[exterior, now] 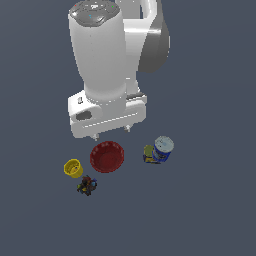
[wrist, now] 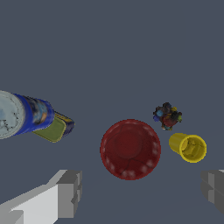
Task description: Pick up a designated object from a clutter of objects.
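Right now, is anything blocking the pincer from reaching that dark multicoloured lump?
The open pincer is empty, above the red bowl. The dark jumble lies beyond it, close beside the yellow cup. Nothing covers the jumble, but the cup crowds one side.

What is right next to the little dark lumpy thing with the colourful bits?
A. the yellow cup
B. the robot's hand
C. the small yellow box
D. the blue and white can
A: the yellow cup sits close beside the dark lumpy jumble, while the can stands far off.
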Robot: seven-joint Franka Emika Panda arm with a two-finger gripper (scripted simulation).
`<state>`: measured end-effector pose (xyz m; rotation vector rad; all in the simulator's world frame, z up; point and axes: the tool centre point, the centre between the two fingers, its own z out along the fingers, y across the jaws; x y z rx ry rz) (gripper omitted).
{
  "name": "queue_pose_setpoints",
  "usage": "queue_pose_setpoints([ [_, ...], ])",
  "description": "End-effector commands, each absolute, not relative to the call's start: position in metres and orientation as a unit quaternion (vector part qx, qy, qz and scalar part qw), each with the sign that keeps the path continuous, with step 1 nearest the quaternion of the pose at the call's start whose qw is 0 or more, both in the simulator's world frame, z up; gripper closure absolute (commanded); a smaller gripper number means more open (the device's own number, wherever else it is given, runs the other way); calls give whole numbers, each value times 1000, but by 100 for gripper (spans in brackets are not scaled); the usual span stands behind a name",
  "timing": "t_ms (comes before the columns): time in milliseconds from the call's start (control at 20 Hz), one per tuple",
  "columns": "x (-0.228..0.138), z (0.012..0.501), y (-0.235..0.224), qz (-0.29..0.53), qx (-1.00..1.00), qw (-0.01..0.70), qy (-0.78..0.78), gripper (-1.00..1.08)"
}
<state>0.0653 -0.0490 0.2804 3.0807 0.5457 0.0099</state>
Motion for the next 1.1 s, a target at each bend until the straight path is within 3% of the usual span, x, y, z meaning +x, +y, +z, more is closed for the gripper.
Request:
queue_pose_setpoints([
  [0, 74, 270, -57, 3, 979, 7, 201, -92],
  [1050, 129, 167, -125, -1, 910, 5, 415, -92],
])
